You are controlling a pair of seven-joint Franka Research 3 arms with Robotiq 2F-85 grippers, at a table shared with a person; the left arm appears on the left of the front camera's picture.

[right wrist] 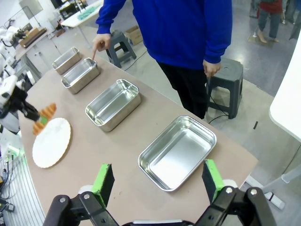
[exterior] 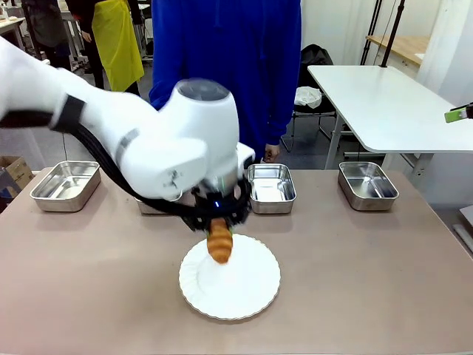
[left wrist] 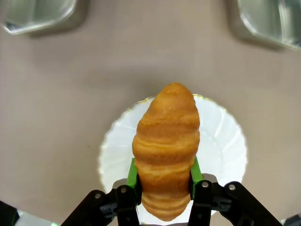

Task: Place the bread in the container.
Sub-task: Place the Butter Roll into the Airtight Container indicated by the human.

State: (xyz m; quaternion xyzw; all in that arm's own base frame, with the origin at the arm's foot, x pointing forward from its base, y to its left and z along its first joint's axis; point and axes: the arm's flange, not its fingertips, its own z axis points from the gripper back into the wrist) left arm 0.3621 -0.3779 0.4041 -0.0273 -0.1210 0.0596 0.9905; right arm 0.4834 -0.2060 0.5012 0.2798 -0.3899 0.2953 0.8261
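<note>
bread [left wrist: 165,150], one item: clenched end-on in left gripper [left wrist: 164,175] above plate [left wrist: 225,141], clear for carriage to container [right wrist: 81,74] at plate's 11 o'clock; right gripper [right wrist: 157,181] released, idle.

Robotics lab in an open workshop hall, white robot arm [exterior: 148,140] over a brown test table [exterior: 355,259], row of identical steel trays [right wrist: 81,73], white work tables [exterior: 384,103] behind, plastic stools [right wrist: 225,70], smooth grey floor [right wrist: 268,52], cardboard box [exterior: 15,174]
</note>
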